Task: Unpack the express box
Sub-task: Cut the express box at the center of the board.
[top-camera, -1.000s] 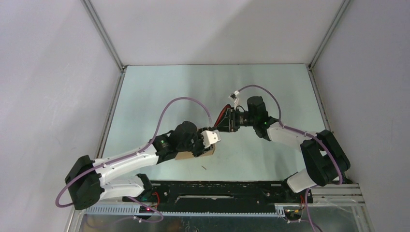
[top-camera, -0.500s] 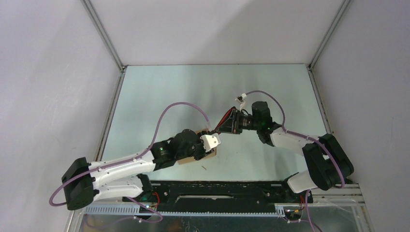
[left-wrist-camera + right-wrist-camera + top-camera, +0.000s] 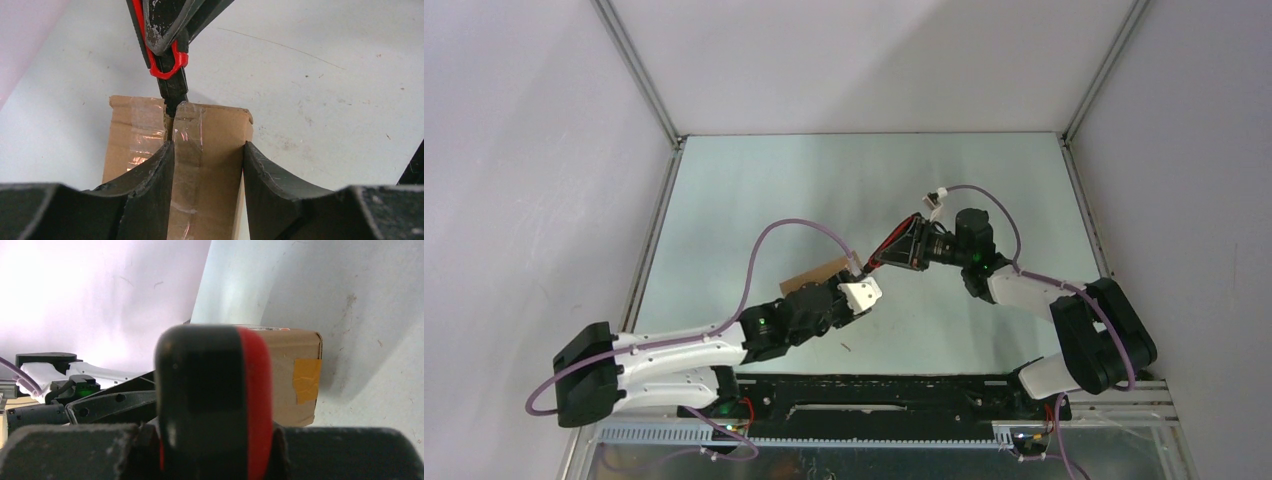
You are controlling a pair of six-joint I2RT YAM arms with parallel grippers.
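The express box (image 3: 135, 130) is brown cardboard with clear tape along its seam. My left gripper (image 3: 208, 150) is shut on it, one finger on each side. In the top view the box (image 3: 809, 278) shows just behind my left gripper (image 3: 860, 294), near the table's middle. My right gripper (image 3: 902, 250) is shut on the red-and-black utility knife (image 3: 215, 400). The knife (image 3: 170, 60) points down at the box, and its black tip touches the taped seam at the far top edge. The box (image 3: 295, 375) shows behind the knife in the right wrist view, with a yellow tape patch (image 3: 306, 377) on its side.
The pale table (image 3: 754, 200) is walled by white panels on three sides. The black mounting rail (image 3: 874, 395) runs along the near edge. Purple cables loop above both arms.
My left arm has risen slightly and turned, so the box now shows behind the gripper instead of under it. My right gripper with the knife has shifted slightly right, its tip staying at the box.
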